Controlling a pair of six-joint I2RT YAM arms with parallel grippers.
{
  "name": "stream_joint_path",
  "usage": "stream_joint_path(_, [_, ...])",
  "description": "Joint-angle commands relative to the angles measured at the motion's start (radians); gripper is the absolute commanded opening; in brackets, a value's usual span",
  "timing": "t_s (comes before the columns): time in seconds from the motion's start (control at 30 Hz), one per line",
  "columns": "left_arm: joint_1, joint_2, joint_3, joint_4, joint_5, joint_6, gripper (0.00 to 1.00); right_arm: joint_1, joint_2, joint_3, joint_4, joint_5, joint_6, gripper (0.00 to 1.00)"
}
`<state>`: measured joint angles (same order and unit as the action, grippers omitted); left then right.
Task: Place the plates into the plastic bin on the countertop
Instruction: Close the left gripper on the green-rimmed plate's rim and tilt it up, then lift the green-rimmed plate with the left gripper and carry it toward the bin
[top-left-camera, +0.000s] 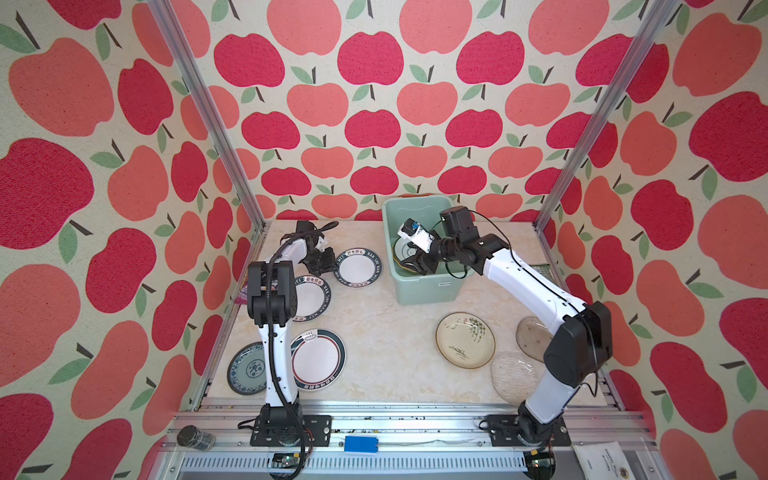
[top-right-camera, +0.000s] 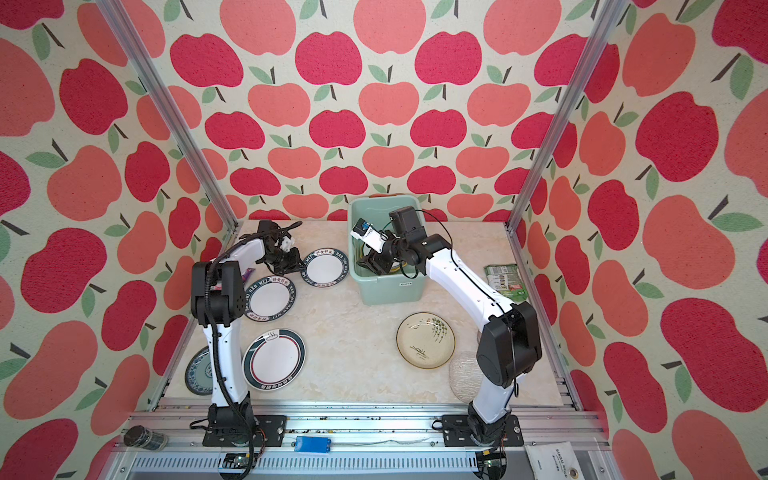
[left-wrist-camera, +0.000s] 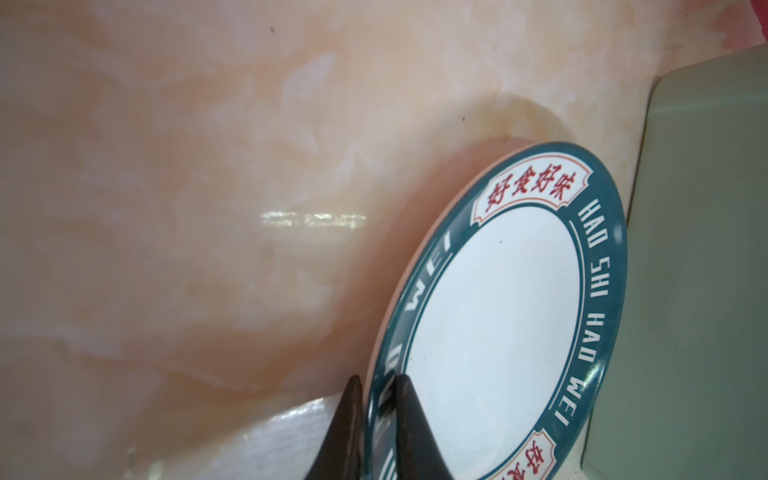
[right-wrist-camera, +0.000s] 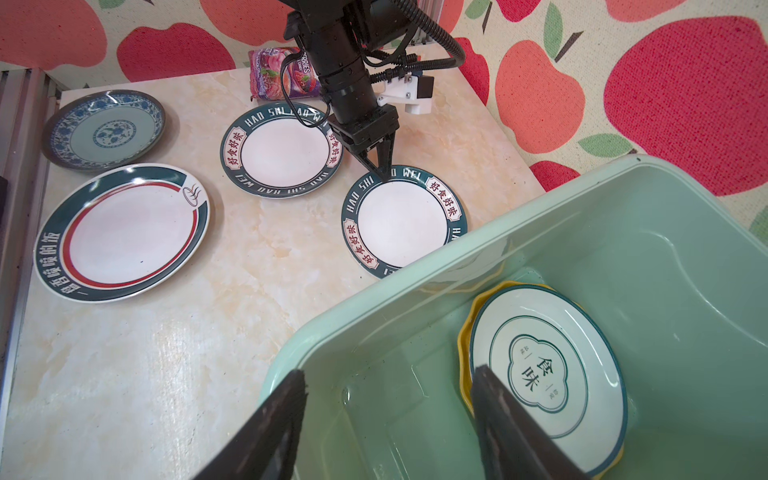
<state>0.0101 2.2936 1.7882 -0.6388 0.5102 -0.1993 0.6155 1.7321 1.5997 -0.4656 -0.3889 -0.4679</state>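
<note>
Plate (right-wrist-camera: 401, 222), round, white, dark teal lettered rim: lying on cream marble-patterned countertop (right-wrist-camera: 257, 266), just beside pale mint-green rectangular plastic bin (right-wrist-camera: 665, 232). Pinched at rim by left gripper (right-wrist-camera: 384, 172), one finger each side. Inside bin: white teal-emblem plate (right-wrist-camera: 548, 370) stacked on yellow scalloped plate (right-wrist-camera: 463, 340). Above these, right gripper (right-wrist-camera: 390, 372), jaws spread, holding nothing.

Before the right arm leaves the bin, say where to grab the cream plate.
Take the cream plate by its rim, one jaw above, one below, as the left gripper pinches its lettered plate. It lies flat, so probably only the edge offers a hold. Come at the edge facing the bin: the countertop is bare there, while glass plates crowd the other side.
</note>
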Motion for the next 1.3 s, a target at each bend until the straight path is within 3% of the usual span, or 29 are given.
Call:
stream_joint_path(0.0, [-0.004,-0.033,-0.033,0.005,-0.045,-0.026,0.13,0.014,-0.012,0.017,-0.026,0.032,-0.001,0.67])
stream_joint_path(0.5, [0.013,-0.245,-0.105,0.062,-0.069,-0.143,0.00,0.023,-0.080,-0.036,0.141,0.171,0.152,0.66])
stream_joint_path(0.77, [0.030,-0.359,0.007,-0.033,-0.111,-0.164,0.00,0.009,-0.072,0.043,0.083,0.178,0.270,0.67])
stream_joint_path(1.1, [0.033,-0.526,0.094,-0.040,-0.066,-0.217,0.00,-0.079,-0.079,0.130,0.166,0.042,0.604,0.69])
stream_joint_path(1.27, [0.031,-0.602,0.052,0.087,0.013,-0.345,0.00,-0.116,-0.109,0.080,0.305,0.062,0.829,0.68])
